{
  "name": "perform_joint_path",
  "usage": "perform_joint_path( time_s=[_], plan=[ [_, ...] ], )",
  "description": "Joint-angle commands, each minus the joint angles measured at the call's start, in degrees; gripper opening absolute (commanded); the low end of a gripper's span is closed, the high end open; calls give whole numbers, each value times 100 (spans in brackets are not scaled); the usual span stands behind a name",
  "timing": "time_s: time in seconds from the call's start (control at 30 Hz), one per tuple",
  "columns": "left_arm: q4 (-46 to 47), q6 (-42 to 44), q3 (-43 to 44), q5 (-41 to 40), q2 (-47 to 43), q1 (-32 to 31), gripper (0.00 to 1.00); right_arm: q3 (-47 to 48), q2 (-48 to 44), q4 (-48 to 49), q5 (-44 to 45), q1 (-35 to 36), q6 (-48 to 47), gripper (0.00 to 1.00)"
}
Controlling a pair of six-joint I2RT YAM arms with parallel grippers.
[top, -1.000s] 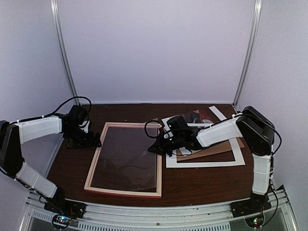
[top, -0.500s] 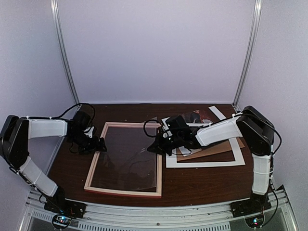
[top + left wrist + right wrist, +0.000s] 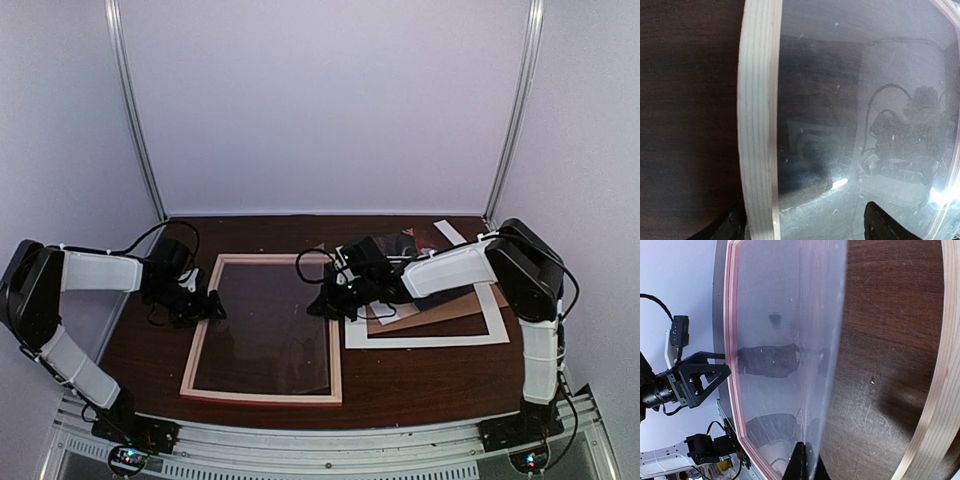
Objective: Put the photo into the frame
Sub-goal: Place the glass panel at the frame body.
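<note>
Left gripper (image 3: 211,304): fingers wide, one each side of left bar of big wooden picture frame (image 3: 260,397), pale back up, pink edge. Best to keep bar from sliding.

Right gripper (image 3: 325,303), frame's 2 o'clock: pinching clear thin plastic sheet (image 3: 262,325). Best to lower it flat inside frame.

Dark white-edged photo (image 3: 405,243), I think, in pile at frame's 3 o'clock.

Count: one frame, one sheet, one photo, two grippers.

Dark wood table (image 3: 400,385): frame (image 3: 260,396) flat left-centre; white mat (image 3: 430,340), brown board (image 3: 455,308) at right.
</note>
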Motion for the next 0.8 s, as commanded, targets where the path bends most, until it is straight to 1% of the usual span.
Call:
perform_joint_path(
  time_s=[0.0,0.33,0.47,0.77],
  plan=[
    [331,-265,-161,400,-165,-241,80,270,145,-268,-20,-26,-365,2],
    [179,-405,-378,214,-591,-462,79,686,177,-1244,5,-58,-1097,8],
    [57,-373,-349,105,-701,-471,80,800,225,-1414,2,-66,-1229,12],
    [-318,-79,-55,-216,-771,-471,86,973,169,-1826,137,-73,-1534,27]
  ],
)
